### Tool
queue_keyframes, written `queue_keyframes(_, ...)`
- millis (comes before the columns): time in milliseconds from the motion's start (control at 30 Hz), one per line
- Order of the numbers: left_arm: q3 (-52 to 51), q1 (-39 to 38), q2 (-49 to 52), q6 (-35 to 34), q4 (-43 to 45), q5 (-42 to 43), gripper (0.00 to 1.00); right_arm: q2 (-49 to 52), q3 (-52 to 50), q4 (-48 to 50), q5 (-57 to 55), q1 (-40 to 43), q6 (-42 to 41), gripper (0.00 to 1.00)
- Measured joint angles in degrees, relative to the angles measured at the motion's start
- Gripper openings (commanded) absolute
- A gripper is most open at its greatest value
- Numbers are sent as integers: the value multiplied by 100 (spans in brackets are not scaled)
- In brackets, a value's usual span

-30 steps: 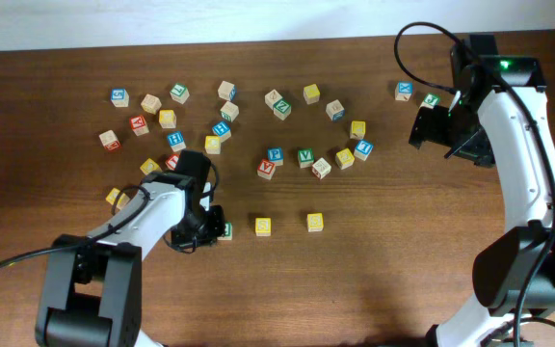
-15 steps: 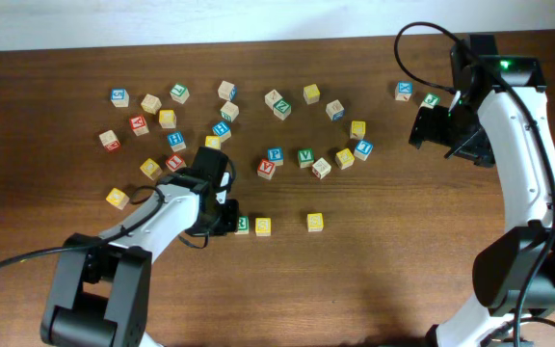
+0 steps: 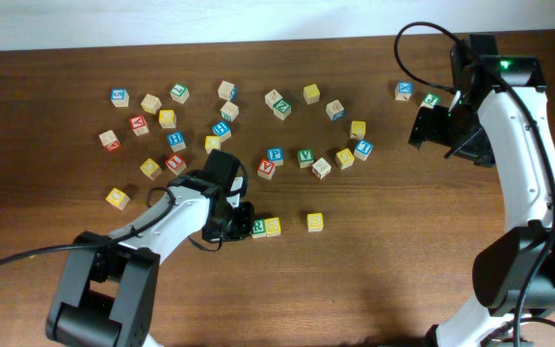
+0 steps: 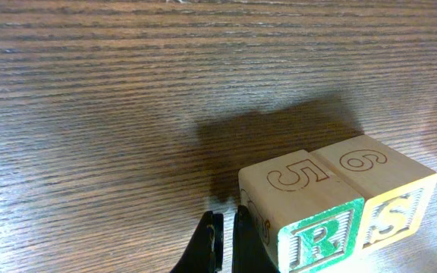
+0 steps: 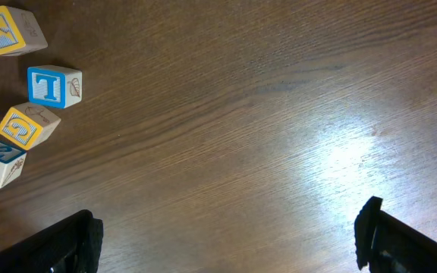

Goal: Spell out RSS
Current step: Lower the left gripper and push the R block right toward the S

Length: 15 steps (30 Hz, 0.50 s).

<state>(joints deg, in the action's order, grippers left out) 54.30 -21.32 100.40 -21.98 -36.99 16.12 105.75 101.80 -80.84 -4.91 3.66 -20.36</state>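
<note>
Down at the lower middle of the overhead view, the left gripper [image 3: 231, 220] sits low on the table [image 3: 403, 280], its jaws pinched almost together with nothing between them. The R block [image 4: 313, 227] lies just to their right in the wrist view, close against the nearer finger. The first S block [image 4: 389, 201] touches the R block's far side, so the two form a tight pair with green and yellow faces turned the same way. The row's long axis runs left to right across the overhead frame. On that same line, farther right and clearly apart from the pair, sits the second S block [image 3: 315, 222]. That gap is what the coming move likely turns on: the last S lies beyond the pair from the left jaws, so the pair is being pushed rightward toward it. The left arm is much the nearer. The right gripper [image 5: 226, 239] hangs at the upper right with its jaws spread wide and empty. The wood around the row is bare and flat, and the loose blocks [image 3: 222, 128], the V block [image 3: 304, 154] among them, sit higher in the frame, well off the line.
</note>
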Motion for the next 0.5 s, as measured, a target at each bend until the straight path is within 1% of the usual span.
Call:
queue_keyframes(233, -4, 0, 0, -35, 328, 9, 0, 0, 0, 0, 0, 0, 2, 98)
queue_keyframes(300, -7, 0, 0, -37, 321, 131, 0, 0, 0, 0, 0, 0, 0, 98)
queue_keyframes(400, -7, -22, 0, -197, 227, 262, 0, 0, 0, 0, 0, 2, 2, 98)
queue_keyframes(500, -9, -208, 0, -433, 212, 317, 0, 0, 0, 0, 0, 0, 0, 98)
